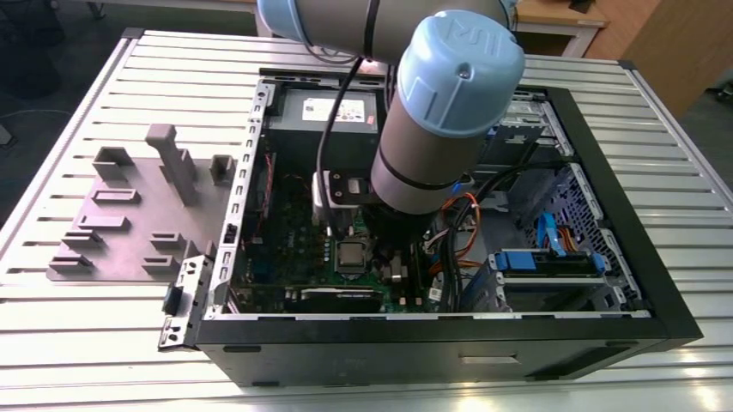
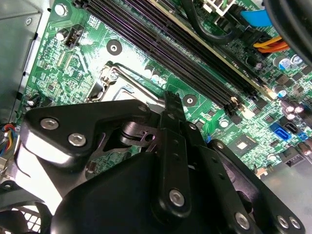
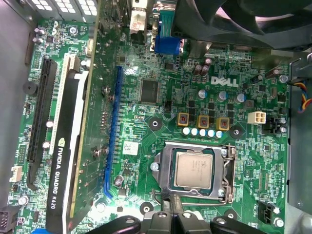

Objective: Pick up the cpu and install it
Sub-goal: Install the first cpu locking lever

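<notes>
- Gripper: black linkage claw of matte metal with silver screw heads, hanging low over the motherboard; in the second wrist view its fingers stand together in a narrow spine with nothing between them.
- Cpu: thin, near-square chip with a dull silvery-grey top and rounded corners, lying flat and face up in the socket frame (edges square with the frame; no long axis can be told). In the first wrist view it sits at about twelve o'clock from the fingertips, just beside them.
- Socket frame: bright hinged steel, rectangular, closely surrounding the chip.
- Motherboard: glossy green, studded with round capacitors and long black slots.
- Computer case: black sheet-metal box lying open on a ribbed pale table.
- Grey holder plate: at nine o'clock from the case.
</notes>
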Robot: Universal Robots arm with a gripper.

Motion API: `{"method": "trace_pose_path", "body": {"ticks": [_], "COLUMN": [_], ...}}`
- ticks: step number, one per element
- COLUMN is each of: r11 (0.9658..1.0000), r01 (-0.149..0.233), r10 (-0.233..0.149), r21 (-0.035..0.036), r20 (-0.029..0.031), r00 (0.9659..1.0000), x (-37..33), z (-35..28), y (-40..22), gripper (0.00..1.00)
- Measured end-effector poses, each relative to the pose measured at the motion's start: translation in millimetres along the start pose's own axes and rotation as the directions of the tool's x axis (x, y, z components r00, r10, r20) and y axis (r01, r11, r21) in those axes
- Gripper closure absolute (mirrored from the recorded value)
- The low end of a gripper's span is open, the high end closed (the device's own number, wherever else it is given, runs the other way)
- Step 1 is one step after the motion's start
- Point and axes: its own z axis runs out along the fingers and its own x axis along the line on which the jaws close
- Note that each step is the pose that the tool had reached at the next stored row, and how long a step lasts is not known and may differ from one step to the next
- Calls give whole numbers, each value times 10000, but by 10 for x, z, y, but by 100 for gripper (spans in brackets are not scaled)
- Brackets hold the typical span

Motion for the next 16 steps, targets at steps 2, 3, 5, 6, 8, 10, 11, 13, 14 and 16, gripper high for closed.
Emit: {"method": "trace_pose_path", "body": {"ticks": [2,3,5,6,8,10,11,13,14,16], "r11": [10000,10000,10000,10000,10000,10000,10000,10000,10000,10000], "r01": [0,0,0,-1,0,0,-1,-1,-1,-1], "r10": [0,0,0,1,0,0,1,1,1,1], "r21": [-1,-1,-2,-1,0,0,-1,-1,-1,0], "r20": [-2,-4,-6,-4,-4,-3,-4,-3,-2,-3], "r00": [10000,10000,10000,10000,10000,10000,10000,10000,10000,10000], "x": [0,0,0,0,0,0,0,0,1,2], "z": [8,10,12,14,15,18,18,21,24,31], "y": [-1,-1,-1,-1,-1,-1,-2,-6,-11,-16], "gripper": [89,89,89,89,89,89,89,89,89,89]}}
